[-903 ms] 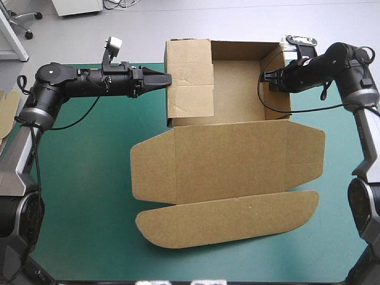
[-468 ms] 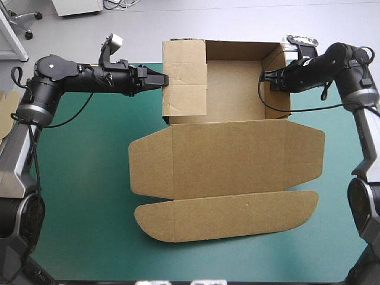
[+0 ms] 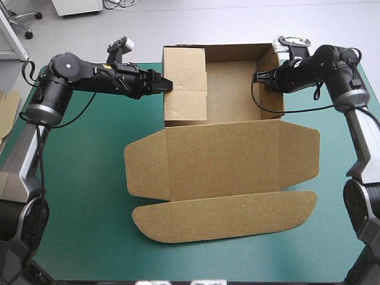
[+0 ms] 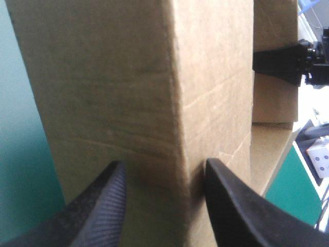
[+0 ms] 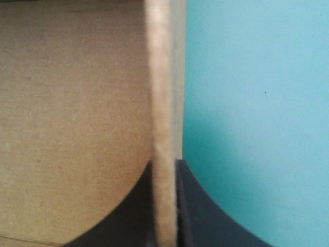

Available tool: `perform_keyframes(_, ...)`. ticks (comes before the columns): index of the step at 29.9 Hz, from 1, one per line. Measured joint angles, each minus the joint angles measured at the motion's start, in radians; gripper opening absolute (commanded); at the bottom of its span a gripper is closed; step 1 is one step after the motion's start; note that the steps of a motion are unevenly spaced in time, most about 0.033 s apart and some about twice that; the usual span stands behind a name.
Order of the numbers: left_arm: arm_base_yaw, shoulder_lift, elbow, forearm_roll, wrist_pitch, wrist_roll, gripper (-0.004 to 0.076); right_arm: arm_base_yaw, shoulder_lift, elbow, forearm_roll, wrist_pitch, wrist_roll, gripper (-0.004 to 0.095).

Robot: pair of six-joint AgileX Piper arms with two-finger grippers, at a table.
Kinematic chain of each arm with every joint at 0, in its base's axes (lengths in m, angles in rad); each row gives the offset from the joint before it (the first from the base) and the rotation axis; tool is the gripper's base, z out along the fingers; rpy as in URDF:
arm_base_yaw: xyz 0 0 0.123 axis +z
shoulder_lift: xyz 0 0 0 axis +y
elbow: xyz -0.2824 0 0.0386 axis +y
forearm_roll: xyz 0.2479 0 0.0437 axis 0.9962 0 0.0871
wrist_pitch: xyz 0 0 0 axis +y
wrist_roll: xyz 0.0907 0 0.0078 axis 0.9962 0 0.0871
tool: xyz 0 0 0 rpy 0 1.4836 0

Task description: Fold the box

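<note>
A big brown cardboard box [image 3: 222, 160] sits in the middle of the frame on the teal-green worktop [image 3: 77, 196]. Closest to us, low in the frame, its long rounded flap [image 3: 225, 217] lies flat. Right behind it the wide lid [image 3: 222, 142] lies flat too, with a small side flap at each end.

At the left edge of the frame, a bit of another brown board piece [image 3: 7, 110] pokes in at the worktop's side.

Behind the lid, in the upper middle of the frame, the tray part [image 3: 234, 89] of the box stands open with its walls up.

The left hand [image 3: 168, 85] comes in from the upper left. Its tip meets the tray's left wall [image 3: 185, 65], a tall piece with a crease across it. Seen from the left wrist, its two black fingers [image 4: 103, 206] stand apart and do not squeeze. The thick corner of that wall sits between them.

The right hand [image 3: 256, 77] comes in from the upper right. It pinches the top edge of the right wall [image 3: 274, 98]. Seen from the right wrist, its fingers are almost together with the thin board edge between them. Brown board is on one side of the edge and teal-green cover on the other.

The tray's far wall [image 3: 234, 51] stands at the top of the frame.
</note>
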Motion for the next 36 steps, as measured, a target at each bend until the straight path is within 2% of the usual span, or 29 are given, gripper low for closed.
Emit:
perform_keyframes(12, -0.061, -0.002, -0.07, 0.247, -0.027, -0.166, 0.0347, 0.027, 0.001, 0.001, -0.035, -0.003, 0.055, -0.0012)
perform_keyframes(23, -0.135, 0.075, -0.158, 0.455, -0.022, -0.295, 0.0345, 0.061, 0.001, 0.002, -0.069, -0.002, 0.096, -0.0012)
perform_keyframes(29, -0.142, 0.086, -0.17, 0.503, -0.025, -0.325, 0.0344, 0.066, 0.001, 0.002, -0.08, 0.001, 0.117, -0.0012)
perform_keyframes(36, -0.177, 0.101, -0.175, 0.612, -0.011, -0.35, 0.0344, 0.129, 0.005, 0.002, -0.176, 0.0, 0.171, -0.0012)
